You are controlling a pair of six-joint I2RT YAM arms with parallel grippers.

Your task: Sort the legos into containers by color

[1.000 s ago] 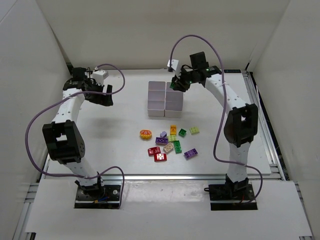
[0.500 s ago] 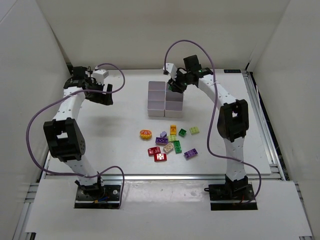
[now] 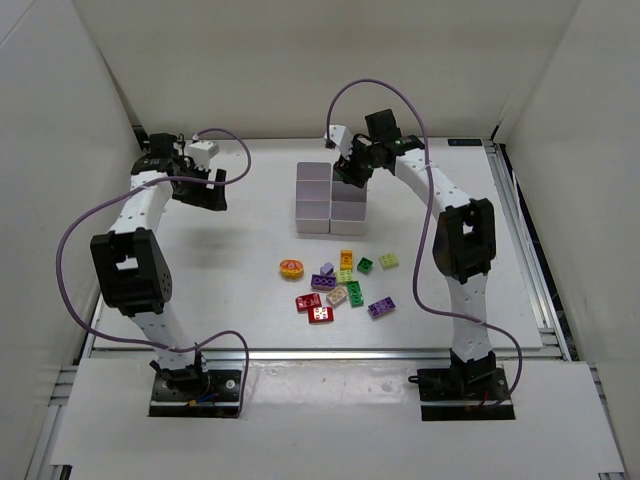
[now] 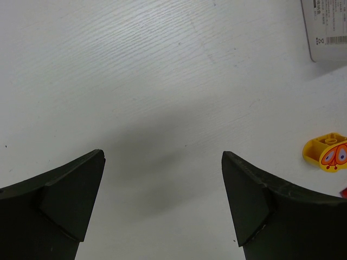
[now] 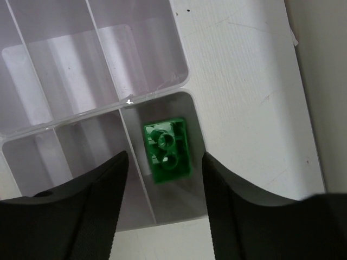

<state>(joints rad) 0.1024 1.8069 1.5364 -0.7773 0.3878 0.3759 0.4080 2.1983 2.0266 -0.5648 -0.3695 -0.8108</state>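
We log right gripper [image 3: 347, 174] spread above the containers [image 3: 312, 222]; green brick [image 5: 167, 150] lies free in a corner compartment below; left gripper [image 4: 162, 157] spread, empty, at 10 o'clock; other legos [image 3: 322, 283] at containers' 6 o'clock.

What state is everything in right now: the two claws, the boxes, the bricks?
Boxes: one corner box holds a brick; others in view look empty.
Green brick: lying free in that box.
Right gripper: open, empty, above it.
Left gripper: open, empty, above bare table.
Other bricks: loose on table, unsorted.
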